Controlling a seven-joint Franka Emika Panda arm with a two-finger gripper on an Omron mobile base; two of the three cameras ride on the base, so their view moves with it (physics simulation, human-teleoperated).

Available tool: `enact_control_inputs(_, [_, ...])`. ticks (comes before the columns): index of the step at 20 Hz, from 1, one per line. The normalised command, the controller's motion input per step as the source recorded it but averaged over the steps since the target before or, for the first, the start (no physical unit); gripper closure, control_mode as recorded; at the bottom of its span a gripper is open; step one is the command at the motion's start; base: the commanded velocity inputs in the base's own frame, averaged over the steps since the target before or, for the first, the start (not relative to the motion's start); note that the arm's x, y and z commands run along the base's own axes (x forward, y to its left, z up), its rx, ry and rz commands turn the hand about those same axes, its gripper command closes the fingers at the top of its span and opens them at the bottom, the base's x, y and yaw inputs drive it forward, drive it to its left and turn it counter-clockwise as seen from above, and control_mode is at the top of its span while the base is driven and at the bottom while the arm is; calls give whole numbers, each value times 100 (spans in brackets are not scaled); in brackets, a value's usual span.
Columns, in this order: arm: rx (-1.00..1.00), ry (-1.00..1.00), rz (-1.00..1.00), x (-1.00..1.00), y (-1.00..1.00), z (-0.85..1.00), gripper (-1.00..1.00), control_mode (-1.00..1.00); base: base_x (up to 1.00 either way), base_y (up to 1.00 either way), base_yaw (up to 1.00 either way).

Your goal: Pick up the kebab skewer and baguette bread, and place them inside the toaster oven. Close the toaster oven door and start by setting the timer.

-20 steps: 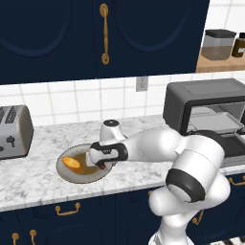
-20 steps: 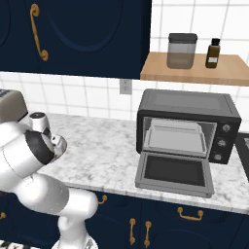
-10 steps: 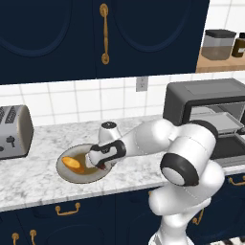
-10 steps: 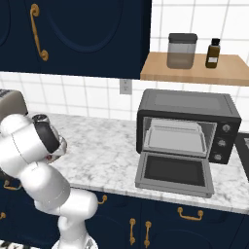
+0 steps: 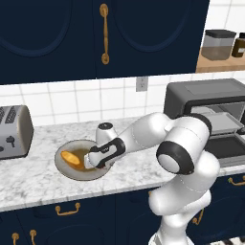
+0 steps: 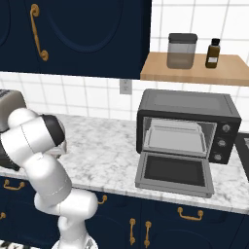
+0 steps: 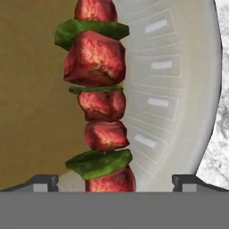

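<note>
We start with the marble table (image 5: 33, 179), which runs the width of the kitchen under dark blue cabinets. At its right end stands the toaster oven (image 6: 187, 129), a dark grey box with its door (image 6: 174, 172) dropped flat toward us and the metal tray (image 6: 176, 138) bare inside. A silver two-slot toaster (image 5: 12, 131) sits at the far left end.

Between them, near the table's front edge, is a round plate (image 5: 64, 167). The baguette bread (image 5: 70, 158), a small golden-orange loaf, lies on its left part. The arm reaches left across the table, and the hand (image 5: 91, 162) hangs low over the right part of the plate.

In the hand view the kebab skewer (image 7: 99, 96) lies on the plate (image 7: 179, 89) and runs up the picture between the two finger tips (image 7: 42, 182), which stand wide apart on either side with nothing gripped. We see dark red meat chunks alternating with green pieces; the stick itself is hidden by them.

We judge this to be the first step, the pick of the skewer, with the hand lined up but not yet closed. The next move should lower the hand a little further, close the fingers across a chunk, then lift clear of the plate before swinging right to the oven. The skewer is narrow and may roll or slip if caught off centre.
</note>
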Motion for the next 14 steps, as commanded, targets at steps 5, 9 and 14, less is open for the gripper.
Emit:
enact_control_inputs(5, [-5, -4, 5, 9, 22, -2, -100, -100, 0, 0, 0])
enact_control_inputs(9, [-11, -7, 8, 4, 39, -3, -100, -100, 0, 0, 0])
enact_control_inputs(14, [-11, -4, 9, 0, 20, -16, 100, -100, 0, 0, 0])
